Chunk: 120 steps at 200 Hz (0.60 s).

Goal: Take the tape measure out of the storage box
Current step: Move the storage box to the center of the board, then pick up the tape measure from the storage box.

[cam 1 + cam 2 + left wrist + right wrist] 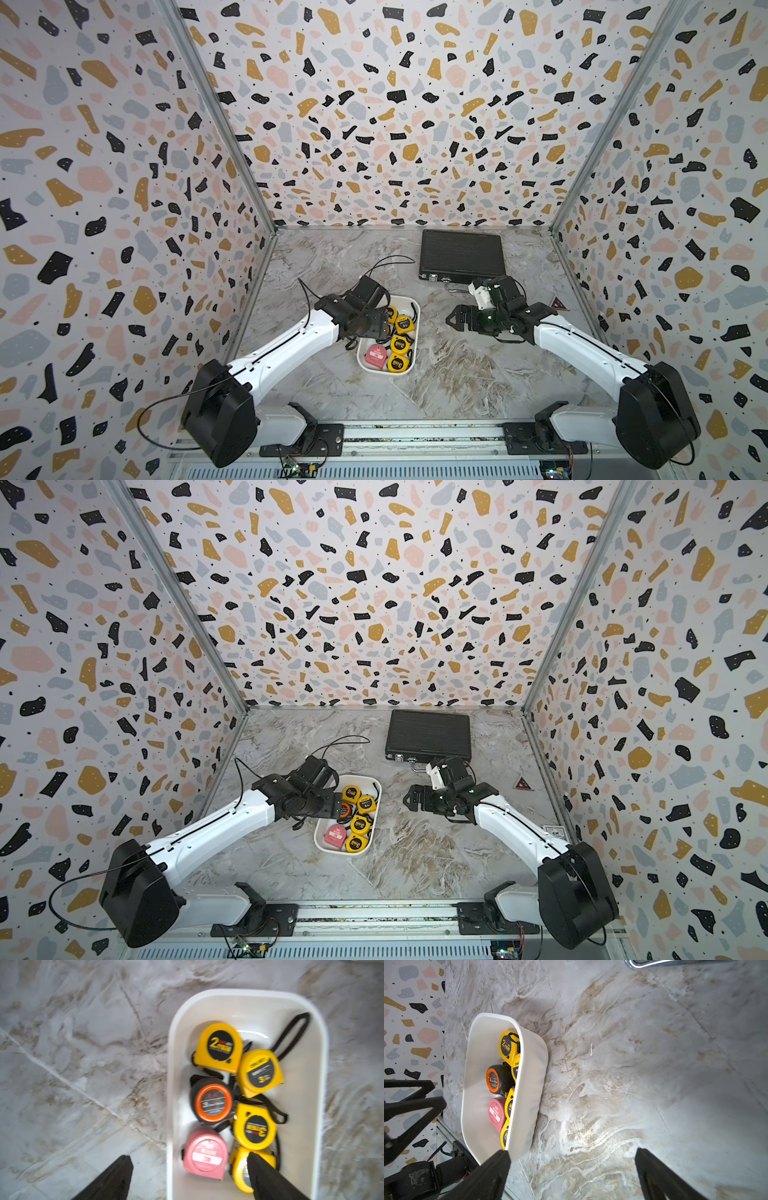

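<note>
The storage box [417, 320] is sitting near the middle of the desk [465, 374], a little toward 9 o'clock, with its long sides running from 12 to 6. Lying flat and crowded together inside it are three yellow tape measures [254, 1126] down the 3 o'clock side, a fourth yellow one at 11 o'clock, a black-and-orange tape measure [213, 1102] on the 9 o'clock side and a pink tape measure [204, 1153] at 7 o'clock.

The left pincer [188, 1158] is hanging above the box's 9 o'clock rim, its jaws standing wide and holding nothing. In the wrist view one finger [116, 1176] is showing over bare desk outside the rim. The other is covering part of the yellow one at the 5 o'clock corner [239, 1169], and whether it is touching cannot be told.

The right pincer [451, 321] is hovering over the desk at 3 o'clock from the box, well apart from it, jaws fully spread and empty. A black ribbed briefcase [461, 253] is lying at 1 o'clock, near the back wall.
</note>
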Tool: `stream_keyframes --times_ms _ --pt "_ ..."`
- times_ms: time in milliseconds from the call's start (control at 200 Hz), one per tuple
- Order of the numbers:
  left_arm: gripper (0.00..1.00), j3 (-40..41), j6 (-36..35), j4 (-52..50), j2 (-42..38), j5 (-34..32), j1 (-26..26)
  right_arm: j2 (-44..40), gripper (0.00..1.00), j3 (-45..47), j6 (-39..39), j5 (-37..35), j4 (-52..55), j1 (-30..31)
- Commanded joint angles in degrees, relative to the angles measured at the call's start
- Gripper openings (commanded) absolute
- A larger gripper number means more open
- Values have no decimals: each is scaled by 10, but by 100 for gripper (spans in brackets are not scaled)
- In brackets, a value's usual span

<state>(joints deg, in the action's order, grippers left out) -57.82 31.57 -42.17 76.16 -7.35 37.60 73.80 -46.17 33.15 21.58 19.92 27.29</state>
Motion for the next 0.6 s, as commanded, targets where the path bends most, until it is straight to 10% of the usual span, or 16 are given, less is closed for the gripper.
stream_keyframes --times_ms 0,596 --pt "89 -11 67 10 24 19 25 4 99 -20 -16 -2 18 1" --pt "72 -29 160 77 167 -52 37 24 99 -38 -44 -5 32 -1"
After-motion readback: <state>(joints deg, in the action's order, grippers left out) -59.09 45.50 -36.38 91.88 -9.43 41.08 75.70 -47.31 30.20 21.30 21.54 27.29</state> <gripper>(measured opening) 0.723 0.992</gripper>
